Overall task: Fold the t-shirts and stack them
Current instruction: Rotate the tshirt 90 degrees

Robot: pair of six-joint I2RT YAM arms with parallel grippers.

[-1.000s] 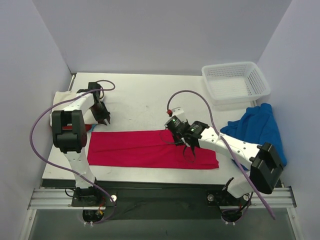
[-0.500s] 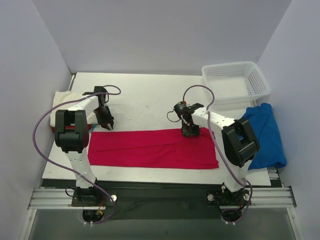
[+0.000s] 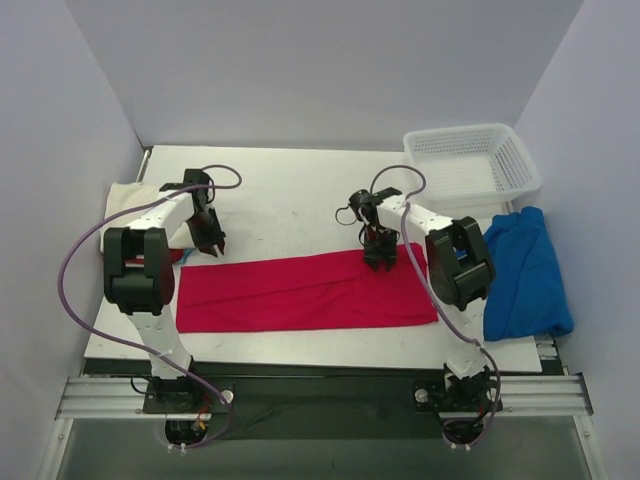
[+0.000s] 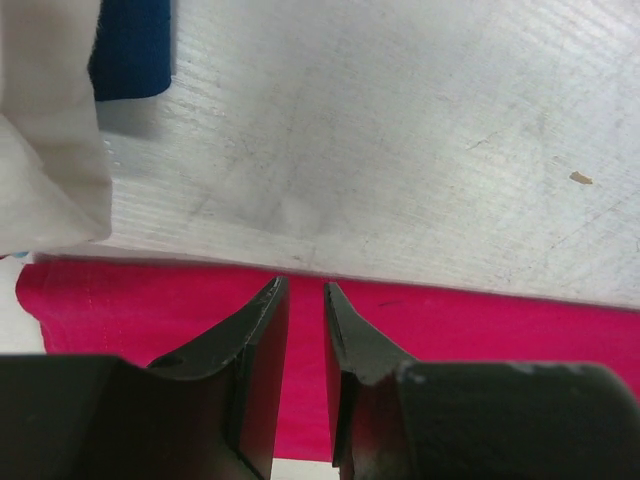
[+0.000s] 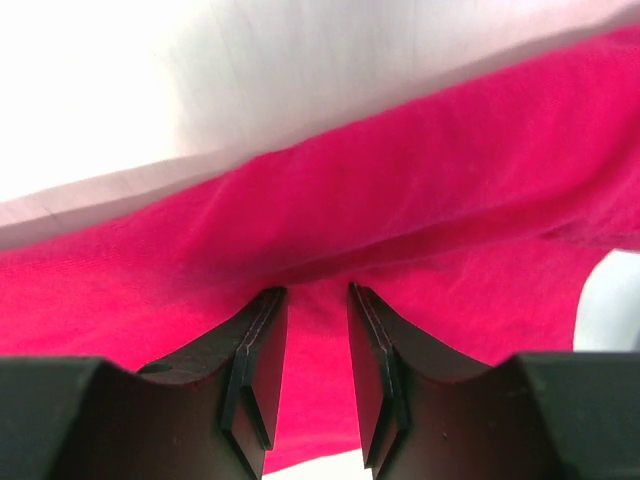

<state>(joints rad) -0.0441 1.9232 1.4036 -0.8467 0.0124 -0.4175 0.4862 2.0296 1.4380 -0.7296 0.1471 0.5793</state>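
The right gripper is shifting the right end of the crimson red cloth t-shirt toward the back of the table, the left gripper empty by the cloth's far left edge.

White lattice basket at far right corner of white table; pale walls around

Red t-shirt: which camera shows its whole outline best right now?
Top external. It alone shows the whole red t-shirt, a long flat band with nearly all its outline visible. Left wrist catches only a strip along one edge; right wrist is a close-up of rumpled red cloth, with no outline.
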